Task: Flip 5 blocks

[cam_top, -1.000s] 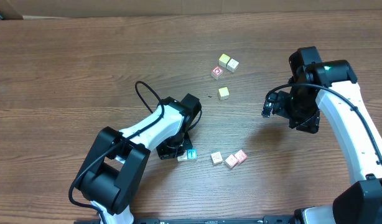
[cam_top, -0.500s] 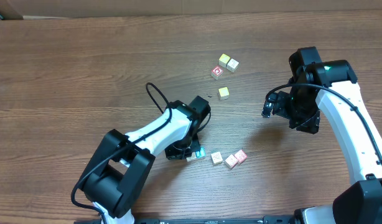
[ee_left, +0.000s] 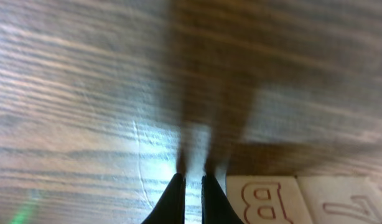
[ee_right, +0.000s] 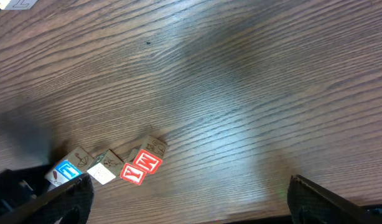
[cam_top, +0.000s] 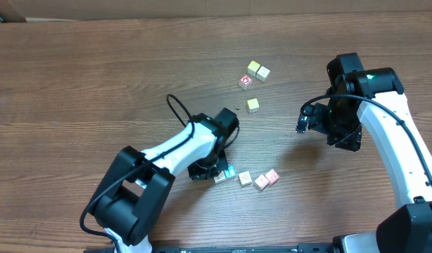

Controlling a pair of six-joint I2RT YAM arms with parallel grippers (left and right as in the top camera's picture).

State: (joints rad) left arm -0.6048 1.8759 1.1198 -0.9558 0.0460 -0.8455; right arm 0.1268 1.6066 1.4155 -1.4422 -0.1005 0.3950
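Five small letter blocks lie in a row at the front of the table: a teal-faced block (cam_top: 224, 174), a pale one (cam_top: 245, 178) on each side of it and two with red prints (cam_top: 262, 183) (cam_top: 271, 176). My left gripper (cam_top: 214, 169) is down on the table, shut and holding nothing, right beside the left pale block. In the left wrist view the shut gripper (ee_left: 190, 182) has a pale "B" face (ee_left: 265, 200) just right of its tip. The right wrist view shows the same row: white, blue (ee_right: 68, 171), white (ee_right: 102, 170), red (ee_right: 132, 173). My right gripper (cam_top: 309, 119) hangs open, well right of the row.
Further back sit a red-printed cube (cam_top: 245, 82), a yellow cube (cam_top: 252, 67) with a cream cube (cam_top: 263, 72) beside it, and one more yellow cube (cam_top: 252, 105). A black cable (cam_top: 175, 107) loops off the left arm.
The left gripper has slid to the right along the table and the teal-faced block has moved right with it, closer to the pale block on its right. The right arm has stayed still.
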